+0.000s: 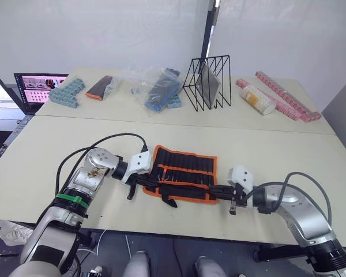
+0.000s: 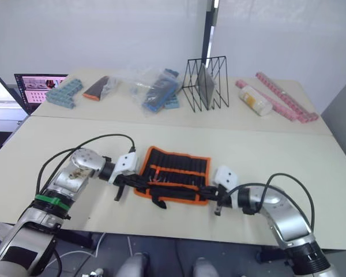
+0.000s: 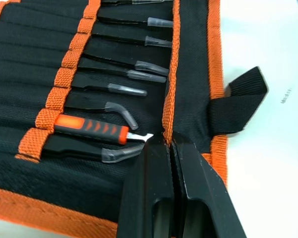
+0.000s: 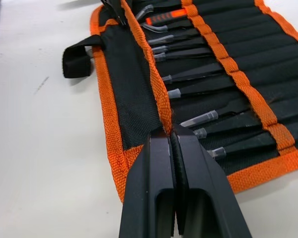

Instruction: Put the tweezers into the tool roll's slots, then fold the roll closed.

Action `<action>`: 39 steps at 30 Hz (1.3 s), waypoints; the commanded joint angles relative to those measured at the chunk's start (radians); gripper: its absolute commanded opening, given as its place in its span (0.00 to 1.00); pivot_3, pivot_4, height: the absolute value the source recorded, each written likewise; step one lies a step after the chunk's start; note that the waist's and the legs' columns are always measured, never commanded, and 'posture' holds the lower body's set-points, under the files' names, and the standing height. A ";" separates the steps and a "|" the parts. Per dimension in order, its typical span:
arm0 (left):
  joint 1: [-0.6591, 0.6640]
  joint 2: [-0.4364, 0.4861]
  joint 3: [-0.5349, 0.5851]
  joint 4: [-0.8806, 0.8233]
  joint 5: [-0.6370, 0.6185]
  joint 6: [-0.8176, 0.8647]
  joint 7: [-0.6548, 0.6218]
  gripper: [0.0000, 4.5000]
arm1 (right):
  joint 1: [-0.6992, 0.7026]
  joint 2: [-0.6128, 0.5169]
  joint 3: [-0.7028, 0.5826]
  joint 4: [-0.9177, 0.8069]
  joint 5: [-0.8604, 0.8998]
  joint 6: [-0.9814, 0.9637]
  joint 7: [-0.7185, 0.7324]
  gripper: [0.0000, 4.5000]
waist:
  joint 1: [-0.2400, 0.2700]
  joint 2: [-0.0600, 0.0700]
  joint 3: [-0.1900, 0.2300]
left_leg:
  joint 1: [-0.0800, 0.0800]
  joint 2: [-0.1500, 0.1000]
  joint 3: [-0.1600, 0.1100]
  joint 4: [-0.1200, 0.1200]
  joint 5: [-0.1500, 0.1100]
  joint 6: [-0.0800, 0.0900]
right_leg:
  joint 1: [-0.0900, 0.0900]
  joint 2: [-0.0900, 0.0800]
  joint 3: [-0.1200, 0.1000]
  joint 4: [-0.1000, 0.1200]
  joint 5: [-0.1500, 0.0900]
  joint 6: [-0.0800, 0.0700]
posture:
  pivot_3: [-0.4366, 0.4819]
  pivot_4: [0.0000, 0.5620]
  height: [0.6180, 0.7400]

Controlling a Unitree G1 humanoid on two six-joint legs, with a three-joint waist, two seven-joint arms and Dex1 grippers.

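tool roll (image 1: 184, 173): 1 | tweezers (image 3: 114, 89), slotted, visible: about 9 | orange-handled tool (image 3: 92, 127): 1 | pincers: 2

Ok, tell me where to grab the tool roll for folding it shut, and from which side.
Grip the near flap's orange-trimmed edge of the tool roll, coming in from both short ends. The left gripper and right gripper are already shut on that edge. It is a thin, loose hem lying over the tweezers, so it probably lifts and folds away from the robot.
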 commanded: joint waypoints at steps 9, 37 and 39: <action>-0.016 -0.021 0.007 0.014 0.041 0.047 0.091 0.00 | -0.054 0.021 0.012 0.067 -0.087 -0.022 -0.068 0.01 | 0.000 0.000 0.000 | 0.000 0.000 0.000 0.000 0.000 0.000 | 0.000 0.000 0.000 0.000 0.000 0.000 | 0.48 0.27 0.96; 0.206 -0.092 0.224 -0.463 -0.237 0.326 0.355 0.37 | -0.096 0.213 -0.009 -0.103 0.105 0.134 -0.168 0.43 | 0.000 0.000 0.000 | 0.001 0.000 -0.001 0.001 -0.001 0.001 | 0.000 0.000 0.000 0.006 0.000 0.000 | 0.48 0.27 0.96; 0.227 -0.115 0.203 -0.465 -0.210 0.311 0.398 0.23 | -0.085 0.229 0.018 -0.094 0.066 0.115 -0.199 0.28 | 0.002 0.000 0.000 | 0.001 -0.001 0.000 0.002 -0.001 0.001 | 0.000 0.000 0.000 0.006 0.000 0.000 | 0.48 0.27 0.96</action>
